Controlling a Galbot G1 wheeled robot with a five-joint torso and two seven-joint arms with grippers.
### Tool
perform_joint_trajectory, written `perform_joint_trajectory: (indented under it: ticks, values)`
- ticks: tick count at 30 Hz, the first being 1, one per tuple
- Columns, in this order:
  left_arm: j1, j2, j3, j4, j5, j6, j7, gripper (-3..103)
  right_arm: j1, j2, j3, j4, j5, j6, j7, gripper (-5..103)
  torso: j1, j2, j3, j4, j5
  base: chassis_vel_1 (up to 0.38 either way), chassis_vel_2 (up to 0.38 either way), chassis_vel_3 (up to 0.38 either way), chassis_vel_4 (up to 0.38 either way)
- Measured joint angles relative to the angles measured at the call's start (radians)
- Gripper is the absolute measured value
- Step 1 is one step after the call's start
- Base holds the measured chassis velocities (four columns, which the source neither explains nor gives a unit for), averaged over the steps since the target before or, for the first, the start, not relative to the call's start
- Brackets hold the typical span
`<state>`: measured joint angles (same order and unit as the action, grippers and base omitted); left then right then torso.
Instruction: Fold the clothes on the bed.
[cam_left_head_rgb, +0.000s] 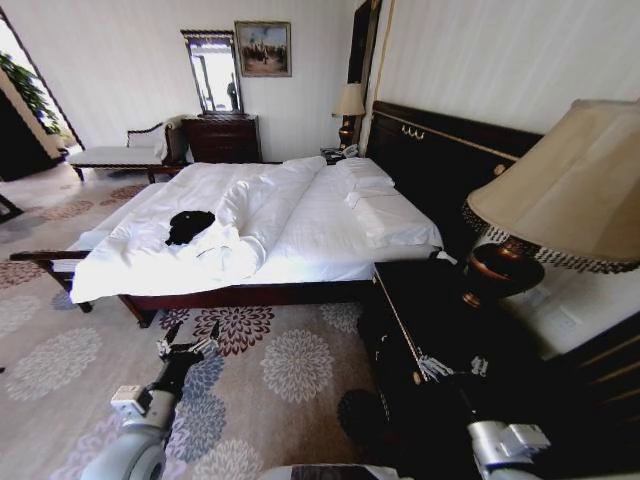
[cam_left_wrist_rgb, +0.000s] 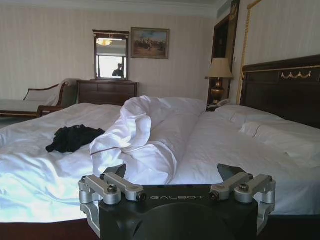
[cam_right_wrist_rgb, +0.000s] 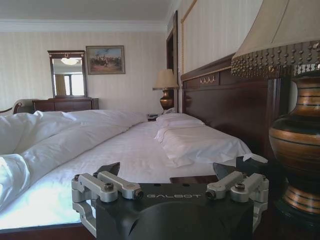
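The left gripper (cam_left_head_rgb: 190, 340) has a black body and short dark fingertips. From the wrist, its fingers (cam_left_wrist_rgb: 114, 172) are black wedges on silver-grey metal links, joined by round screws and pins. The black housing carries pale "GALBOT" lettering. Behind it, the left arm (cam_left_head_rgb: 135, 440) is a rounded light-grey shell with a small white block on a dark joint. The right gripper (cam_right_wrist_rgb: 169, 172) has the same silver links, screws and lettering. The right arm (cam_left_head_rgb: 505, 445) is glossy grey with dark sections.
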<state>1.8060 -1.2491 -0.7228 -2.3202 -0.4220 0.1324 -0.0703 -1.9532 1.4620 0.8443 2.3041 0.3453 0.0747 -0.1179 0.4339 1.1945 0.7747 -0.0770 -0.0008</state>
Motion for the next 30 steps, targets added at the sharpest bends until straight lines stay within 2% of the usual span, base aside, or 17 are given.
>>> perform_joint_trajectory:
  ticks: [3,11,15,21,22,30]
  values:
    - [-0.002,-0.004,0.016,0.000,0.008,0.005,-0.006,103,0.003,0.001,0.003,-0.009,0.004,0.000,0.001,100,0.000,0.000,0.000,0.0002,0.0000,-0.130,0.157,0.115,-0.150]
    - [0.009,-0.010,0.015,-0.005,0.013,0.006,-0.007,97,0.008,0.011,-0.006,-0.022,-0.018,0.004,0.010,100,0.000,0.000,0.000,0.0001,0.0002,-0.113,0.111,0.106,-0.126]
    - [0.024,-0.017,-0.001,-0.008,0.010,0.004,-0.003,102,0.008,0.019,-0.021,-0.022,-0.038,0.005,0.013,100,0.000,0.000,0.000,0.0001,0.0001,-0.106,0.079,0.109,-0.089]
    - [0.046,-0.029,-0.022,-0.015,-0.002,-0.001,0.005,99,0.010,0.023,-0.031,-0.023,-0.070,0.007,0.021,100,0.000,0.000,0.000,0.0002,0.0001,-0.093,0.099,0.096,-0.100]
    - [0.050,-0.030,-0.027,-0.016,-0.006,-0.002,0.006,96,0.010,0.023,-0.031,-0.023,-0.076,0.008,0.017,100,0.000,0.000,0.000,0.0002,0.0000,-0.107,0.106,0.105,-0.123]
    - [0.058,-0.029,-0.039,-0.025,-0.018,-0.003,0.006,100,0.008,0.028,-0.038,-0.016,-0.113,0.021,-0.001,100,0.000,0.000,0.000,0.0002,0.0001,-0.111,0.122,0.122,-0.119]
